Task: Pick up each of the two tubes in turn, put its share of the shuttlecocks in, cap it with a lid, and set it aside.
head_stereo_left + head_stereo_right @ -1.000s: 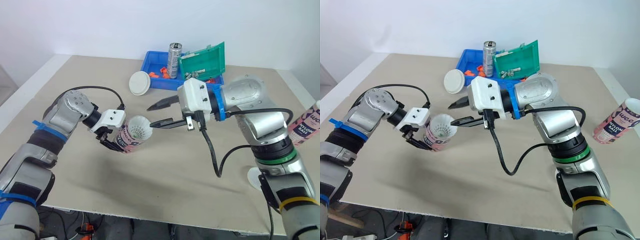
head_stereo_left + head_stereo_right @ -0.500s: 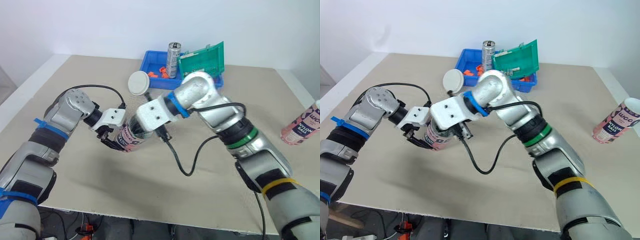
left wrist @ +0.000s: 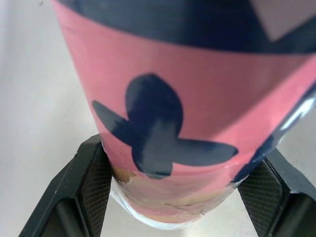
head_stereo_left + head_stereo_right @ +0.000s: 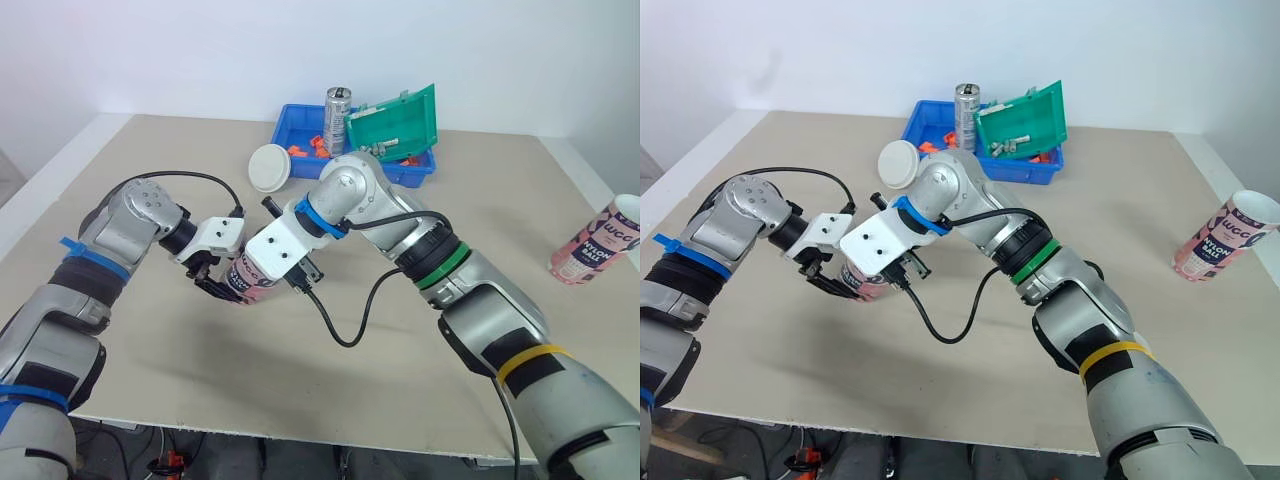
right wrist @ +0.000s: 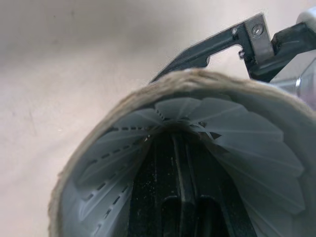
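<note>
1. Left tool: closed on the pink tube. The left wrist view shows both black fingers pressed against opposite sides of the tube near its closed end. The tube is held tilted just above the tabletop, left of centre, with its open mouth facing the right arm.

2. Right tool: its tip is inside the mouth of the held tube. The right wrist view shows it sitting within the white feather skirt of a shuttlecock, which is lodged in the tube with its skirt spread against the tube wall. This tool is closed. The white housing of the tool covers the tube mouth in the head views.

3. Second tube: pink, upright, mouth open, no lid. It stands alone near the right edge of the tabletop, well apart from both tools.

4. Lid: white, round, at the far side of the tabletop, just beside the near left corner of a blue bin.

5. Blue bin contents: a metal can standing upright, a green box propped at a tilt, and small orange pieces.
</note>
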